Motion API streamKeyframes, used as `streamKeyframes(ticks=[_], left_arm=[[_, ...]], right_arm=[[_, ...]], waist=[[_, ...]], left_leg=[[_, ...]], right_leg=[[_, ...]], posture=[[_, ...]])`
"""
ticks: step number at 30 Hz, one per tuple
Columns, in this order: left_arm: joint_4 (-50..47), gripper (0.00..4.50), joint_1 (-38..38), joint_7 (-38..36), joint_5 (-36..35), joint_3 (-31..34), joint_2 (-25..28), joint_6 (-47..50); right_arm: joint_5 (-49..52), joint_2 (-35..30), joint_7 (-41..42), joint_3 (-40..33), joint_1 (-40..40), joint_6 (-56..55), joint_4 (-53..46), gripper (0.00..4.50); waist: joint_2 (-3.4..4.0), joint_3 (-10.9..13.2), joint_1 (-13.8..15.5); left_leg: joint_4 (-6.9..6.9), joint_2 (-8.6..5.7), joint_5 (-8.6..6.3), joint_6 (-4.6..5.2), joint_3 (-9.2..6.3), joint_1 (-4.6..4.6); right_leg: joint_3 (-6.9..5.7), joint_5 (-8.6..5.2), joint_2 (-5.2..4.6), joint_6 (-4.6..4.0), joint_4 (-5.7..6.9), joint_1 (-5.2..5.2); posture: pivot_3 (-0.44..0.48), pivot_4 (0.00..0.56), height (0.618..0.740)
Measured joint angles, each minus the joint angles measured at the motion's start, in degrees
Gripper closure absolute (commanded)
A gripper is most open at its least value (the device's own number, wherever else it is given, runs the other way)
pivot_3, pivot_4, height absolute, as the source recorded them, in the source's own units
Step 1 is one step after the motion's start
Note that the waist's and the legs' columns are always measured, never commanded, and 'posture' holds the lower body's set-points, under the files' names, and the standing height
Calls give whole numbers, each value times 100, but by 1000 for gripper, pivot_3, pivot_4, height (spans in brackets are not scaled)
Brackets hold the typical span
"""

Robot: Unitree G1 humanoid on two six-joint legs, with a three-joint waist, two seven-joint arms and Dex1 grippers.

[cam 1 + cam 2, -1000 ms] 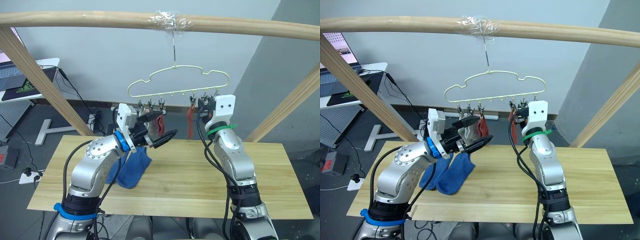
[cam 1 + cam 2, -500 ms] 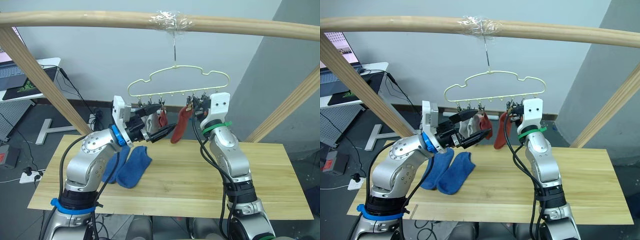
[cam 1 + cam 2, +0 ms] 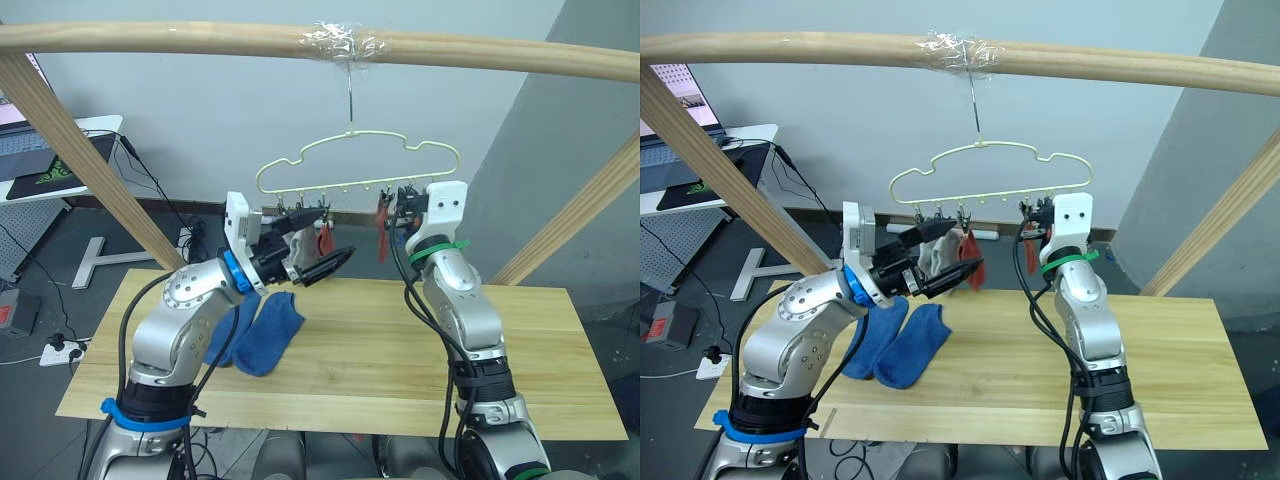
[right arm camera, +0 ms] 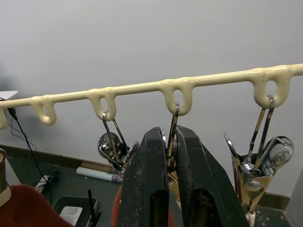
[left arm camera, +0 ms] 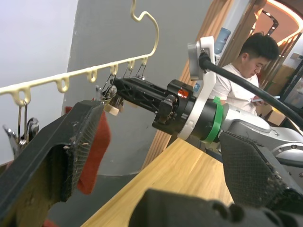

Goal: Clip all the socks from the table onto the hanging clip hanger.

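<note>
The pale yellow-green clip hanger hangs by its hook from the wooden bar. Two grey socks and a rust-red sock hang from its left clips. My right gripper is shut on a clip on the right side; a second rust-red sock hangs from the next clip to its left. Just left of this, my left gripper stands open and empty in front of the hung socks. Two blue socks lie on the table.
The thick wooden bar spans overhead, with slanted wooden posts at the left and right. A white desk with a laptop stands at the far left. A seated person is beyond the table.
The rust-red sock, swung out toward my left gripper half a second ago, hangs straight beside my right gripper again. My left arm has risen since a second ago and is moving now.
</note>
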Motion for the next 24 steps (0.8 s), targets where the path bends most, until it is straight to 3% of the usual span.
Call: streamKeyframes(ticks=[5,11,16,24], left_arm=[[149,0,526,267,671,-235,79,-237],[1045,0,1278,879,1818,-489,177,-531],[2429,0,1301,1490,2768,-768,103,-1050],[3540,0,930,1804,3375,-960,-47,-1403]], right_arm=[[159,-405,422,6,7,287,-123,4495],[710,-815,1011,-47,113,1354,-794,4495],[1115,-928,1113,-201,155,2116,-1291,4495],[1175,-927,994,-222,217,2486,-1583,4495]], waist=[[1,1,1],[4,3,-5],[4,3,0],[5,3,-8]], left_leg=[[0,0,0,0,0,1],[0,0,0,1,-2,3],[4,-1,0,2,-2,4],[4,-1,1,3,-7,6]], right_leg=[[0,0,0,0,0,1],[-1,-1,0,-2,5,0],[-2,-1,0,-1,13,1],[-7,-1,1,-1,24,0]], posture=[[116,171,740],[111,177,740],[104,183,740],[86,190,740]])
